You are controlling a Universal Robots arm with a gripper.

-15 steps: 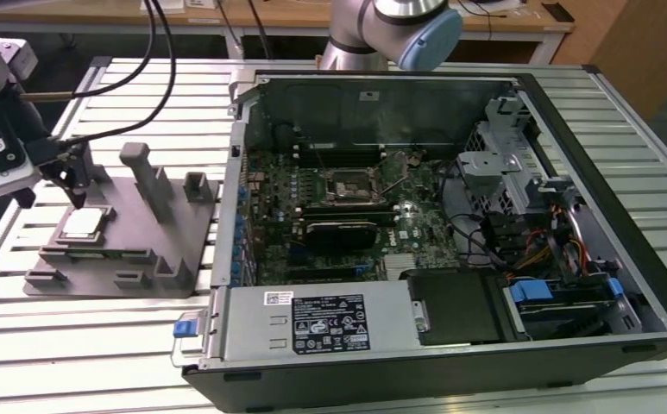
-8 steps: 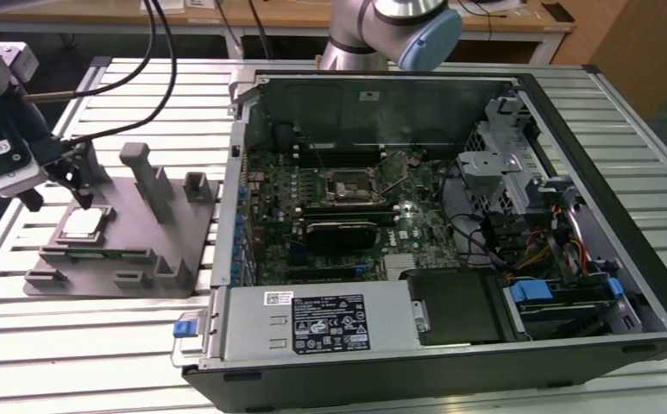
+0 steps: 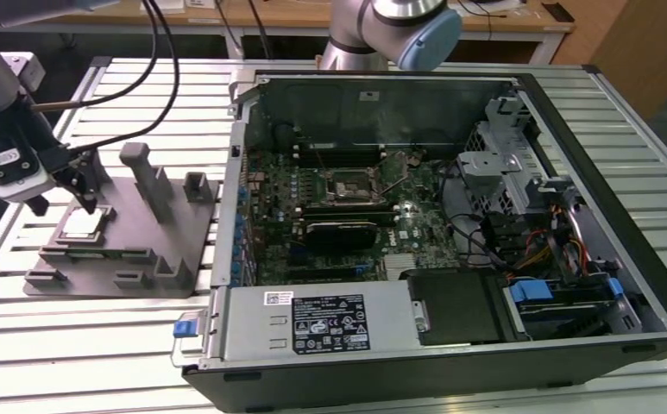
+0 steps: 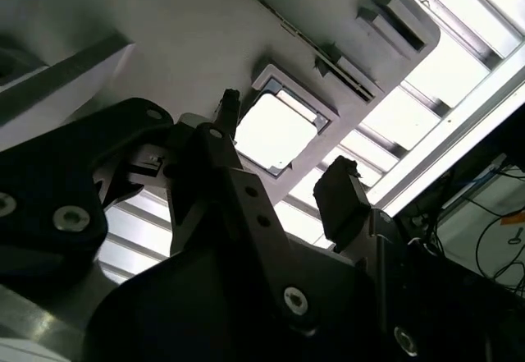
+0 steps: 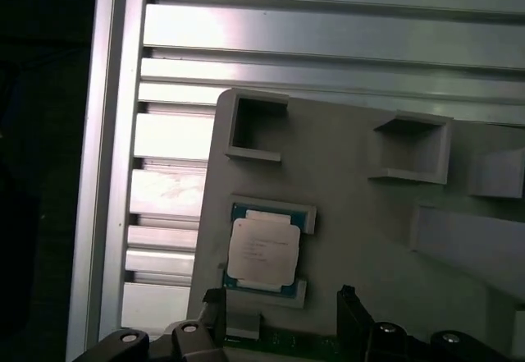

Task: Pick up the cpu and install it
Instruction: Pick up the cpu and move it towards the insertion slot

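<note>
Gripper [image 5: 280, 295] spread wide over cpu [image 5: 262, 251] w/ gap at 2 edges.

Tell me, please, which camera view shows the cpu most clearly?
The first wrist view: the cpu appears whole, from above, seated in the grey fixture plate. The second wrist view shows it as a glaring bright square; the exterior view shows it small, at an angle.

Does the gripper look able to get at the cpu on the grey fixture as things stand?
Probably yes. The gripper hangs open just above the cpu, its jaws spread wider than the chip. Nothing covers the cpu in its pocket on the fixture plate, and the upright posts stand aside.
</note>
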